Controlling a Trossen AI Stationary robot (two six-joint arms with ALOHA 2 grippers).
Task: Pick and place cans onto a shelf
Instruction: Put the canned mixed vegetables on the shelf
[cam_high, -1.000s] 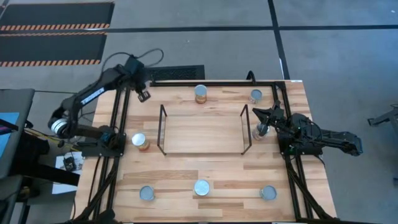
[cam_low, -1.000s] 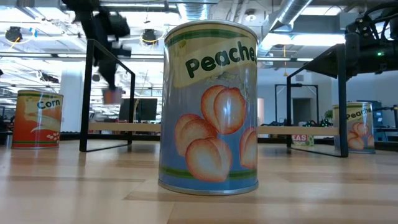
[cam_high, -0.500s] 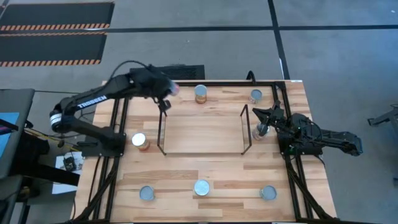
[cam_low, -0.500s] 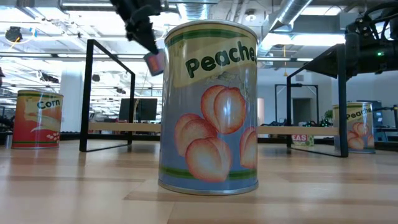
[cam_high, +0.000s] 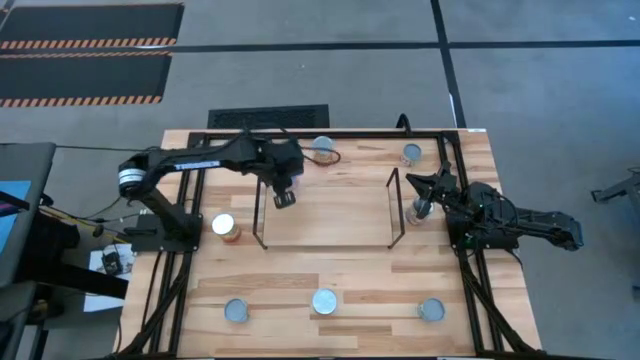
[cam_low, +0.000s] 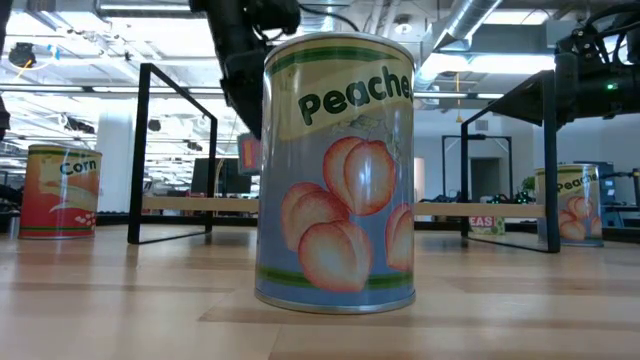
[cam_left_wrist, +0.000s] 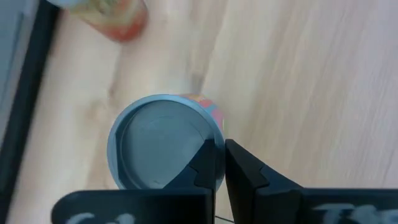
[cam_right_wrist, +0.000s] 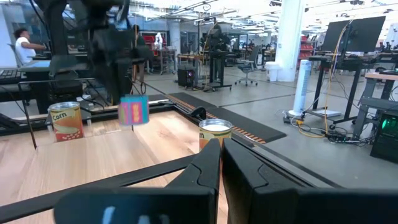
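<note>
Left end effector (cam_high: 285, 197) is hanging over the left part of the shelf (cam_high: 325, 215), its fingers pinching together on the rim of a blue-topped can (cam_left_wrist: 163, 140) and holding it in the air, clear of the shelf's board. Left of the shelf, a corn can (cam_high: 226, 228) is standing on the worktop (cam_high: 300, 270). Two more cans, one (cam_high: 323, 148) just behind the left arm and another (cam_high: 411, 153) towards the right corner, are sitting along the far edge. Three cans (cam_high: 236, 311) (cam_high: 325, 301) (cam_high: 430, 310) are lining the near edge, well apart. Right end effector (cam_high: 418, 208) is hovering just beside the shelf's right end, directly at a white-topped can (cam_high: 415, 215); it is not gripping that can.
</note>
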